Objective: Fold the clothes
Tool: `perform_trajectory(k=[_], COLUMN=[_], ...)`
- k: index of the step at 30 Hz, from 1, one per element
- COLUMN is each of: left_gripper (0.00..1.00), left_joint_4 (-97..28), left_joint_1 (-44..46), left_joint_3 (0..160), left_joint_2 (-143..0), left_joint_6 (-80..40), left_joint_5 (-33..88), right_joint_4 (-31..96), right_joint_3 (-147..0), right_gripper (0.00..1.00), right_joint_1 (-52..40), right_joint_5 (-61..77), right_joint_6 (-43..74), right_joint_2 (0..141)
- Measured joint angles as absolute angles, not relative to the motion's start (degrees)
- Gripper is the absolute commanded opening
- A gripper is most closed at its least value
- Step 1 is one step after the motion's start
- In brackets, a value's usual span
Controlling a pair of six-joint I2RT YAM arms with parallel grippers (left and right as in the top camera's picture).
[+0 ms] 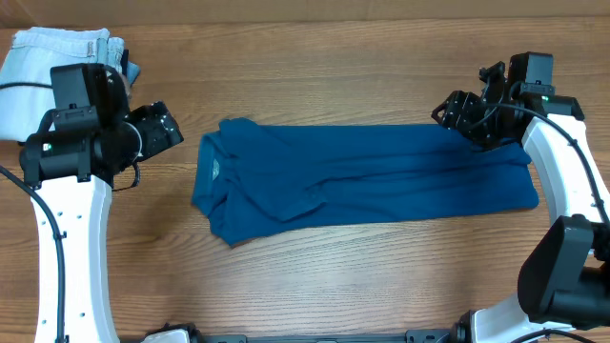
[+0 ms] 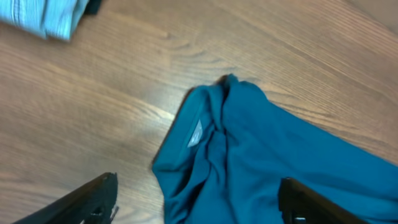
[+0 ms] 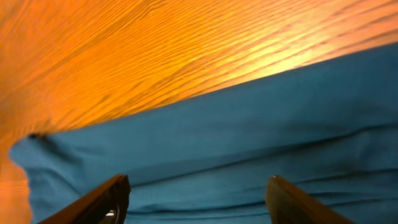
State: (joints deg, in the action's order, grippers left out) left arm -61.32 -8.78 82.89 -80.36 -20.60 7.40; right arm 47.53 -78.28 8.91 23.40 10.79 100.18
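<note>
The deep teal polo shirt lies on the wooden table as a long folded band, collar end at the left and hem end at the right. Its collar and neck label show in the left wrist view. My left gripper hangs open and empty above the bare table just left of the collar end; its fingers frame the shirt's left edge. My right gripper is open and empty over the shirt's far right corner; its fingers spread above the fabric.
Pale light-blue jeans lie bunched at the far left corner behind my left arm and also show in the left wrist view. Bare wood lies in front of and behind the shirt.
</note>
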Motion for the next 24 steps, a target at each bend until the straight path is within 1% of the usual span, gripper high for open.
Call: perform_trajectory(k=[4, 6, 10, 13, 16, 18, 22, 24], left_gripper=[0.79, 0.79, 0.84, 0.88, 0.90, 0.90, 0.96, 0.98], left_joint_4=[-60.3, -58.8, -54.0, -52.6, -52.2, -52.2, -52.3, -52.3], left_joint_1=[-9.3, -9.3, -9.4, -9.4, -9.4, -9.4, -9.4, -9.4], left_joint_3=[79.2, 78.3, 78.3, 78.5, 79.2, 79.5, 79.5, 79.5], left_joint_2=[-80.5, -80.8, -80.8, -80.8, -80.8, -80.8, -80.8, -80.8], left_joint_6=[-21.4, -21.0, -18.1, -15.9, -14.3, -13.2, -11.4, -10.8], left_joint_5=[9.3, 11.5, 17.6, 22.0, 25.3, 26.6, 27.8, 28.0], right_joint_4=[49.7, 51.2, 53.8, 55.9, 57.0, 57.9, 59.7, 59.3], right_joint_3=[-78.3, -78.3, -78.3, -78.3, -78.3, -78.3, -78.3, -78.3], right_gripper=[0.78, 0.78, 0.79, 0.88, 0.89, 0.90, 0.94, 0.94], right_joint_1=[9.0, 10.1, 15.3, 22.0, 28.7, 33.1, 40.6, 43.3], right_joint_5=[24.5, 25.2, 25.7, 26.7, 28.3, 29.5, 30.6, 30.7], right_joint_6=[10.8, 11.9, 14.9, 16.4, 17.1, 17.4, 17.5, 17.5], right_joint_2=[100.2, 100.2, 100.2, 100.2, 100.2, 100.2, 100.2, 100.2])
